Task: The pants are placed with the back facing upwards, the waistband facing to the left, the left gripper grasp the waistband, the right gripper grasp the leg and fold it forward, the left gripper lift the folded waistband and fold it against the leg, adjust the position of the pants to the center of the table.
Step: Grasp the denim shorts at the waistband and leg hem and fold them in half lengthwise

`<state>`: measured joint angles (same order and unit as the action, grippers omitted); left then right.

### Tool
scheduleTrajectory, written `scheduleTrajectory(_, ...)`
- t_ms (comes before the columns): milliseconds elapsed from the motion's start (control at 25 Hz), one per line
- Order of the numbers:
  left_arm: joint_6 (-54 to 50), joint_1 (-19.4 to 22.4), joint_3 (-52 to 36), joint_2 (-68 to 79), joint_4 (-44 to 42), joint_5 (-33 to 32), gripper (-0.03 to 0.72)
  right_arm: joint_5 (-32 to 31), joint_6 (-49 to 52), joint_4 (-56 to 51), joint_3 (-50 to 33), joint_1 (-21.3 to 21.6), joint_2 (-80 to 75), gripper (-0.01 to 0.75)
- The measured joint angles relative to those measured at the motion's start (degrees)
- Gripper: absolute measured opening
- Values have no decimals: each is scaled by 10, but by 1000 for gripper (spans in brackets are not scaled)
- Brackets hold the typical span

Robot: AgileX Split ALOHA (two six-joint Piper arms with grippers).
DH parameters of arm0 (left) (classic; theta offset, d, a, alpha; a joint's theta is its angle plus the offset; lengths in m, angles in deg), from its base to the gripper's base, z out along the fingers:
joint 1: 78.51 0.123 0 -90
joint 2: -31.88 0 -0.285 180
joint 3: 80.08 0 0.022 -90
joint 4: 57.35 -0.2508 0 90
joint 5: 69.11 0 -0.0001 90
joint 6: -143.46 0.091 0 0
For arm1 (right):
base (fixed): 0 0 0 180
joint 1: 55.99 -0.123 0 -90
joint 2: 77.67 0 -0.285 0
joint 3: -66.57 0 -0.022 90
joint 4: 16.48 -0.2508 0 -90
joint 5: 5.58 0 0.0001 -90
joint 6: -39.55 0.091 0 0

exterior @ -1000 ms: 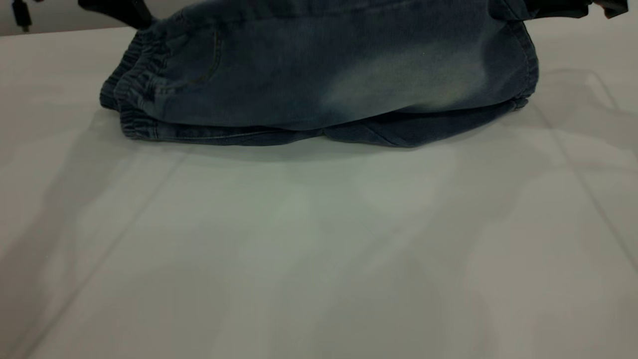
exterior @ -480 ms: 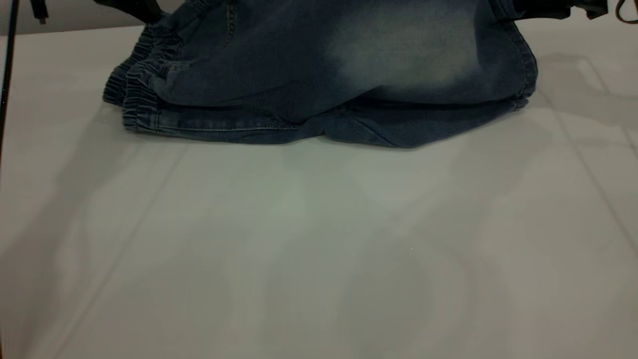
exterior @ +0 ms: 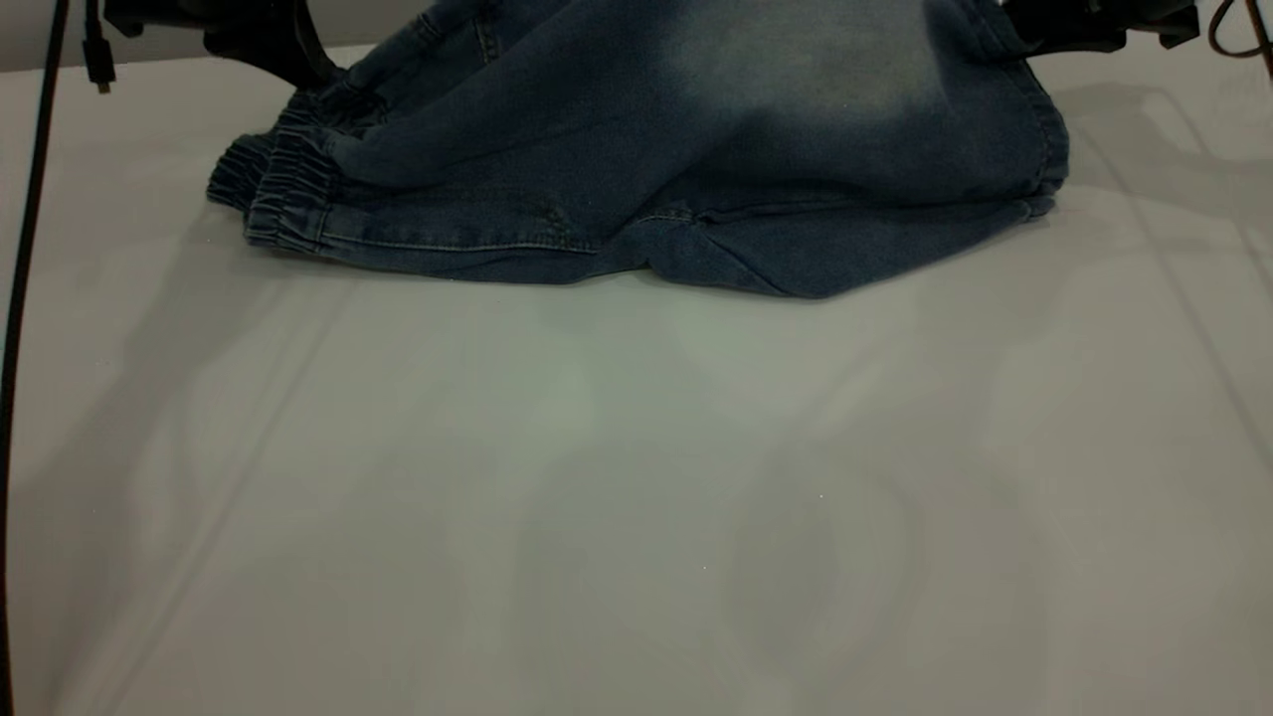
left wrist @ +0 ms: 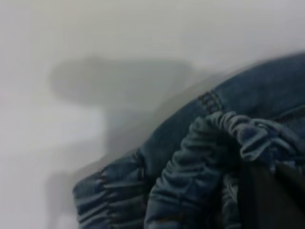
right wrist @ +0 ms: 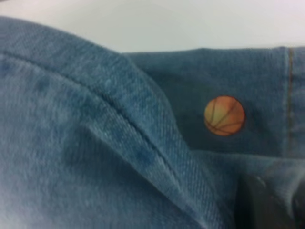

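pants (exterior: 696, 149) half-folded, waistband (exterior: 283, 189) bunched left

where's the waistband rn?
In the exterior view the waistband is bunched at the left end of the pants, far side of the table. Its lower part rests there; the rest rises toward the left gripper.

black cable (exterior: 22, 249) hangs down the far left edge of the exterior view | small black plug (exterior: 96, 62) dangles at top left beside it | thin looped wire (exterior: 1238, 30) at the top right corner | grey wall strip (exterior: 25, 40) behind
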<state>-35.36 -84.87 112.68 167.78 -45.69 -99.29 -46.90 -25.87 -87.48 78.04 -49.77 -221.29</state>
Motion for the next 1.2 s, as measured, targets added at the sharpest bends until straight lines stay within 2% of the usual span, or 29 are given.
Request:
scheduleTrajectory(280, -1, 0, 0, 4, -7, -21, 40, 16, 72, 86, 0, 0, -3, 14)
scheduleTrajectory(440, -2, 0, 0, 4, -36, -48, 40, -2, 110, 127, 0, 0, -3, 14)
scheduleTrajectory(760, -2, 0, 0, 2, -47, -68, 45, -36, 130, 132, 0, 0, -3, 40)
scheduleTrajectory(840, -2, 0, 0, 2, -50, -68, 64, -40, 130, 141, 0, 0, -3, 83)
scheduleTrajectory(920, -2, 0, -1, 2, -58, -61, 107, -40, 129, 143, 2, 0, -3, 160)
scheduleTrajectory(1120, -1, 0, -1, 2, -59, -28, 307, -39, 132, 142, 26, 1, -2, 402)
scheduleTrajectory(1200, -1, 0, -1, 0, -57, -16, 384, -39, 149, 144, 42, 1, -2, 475)
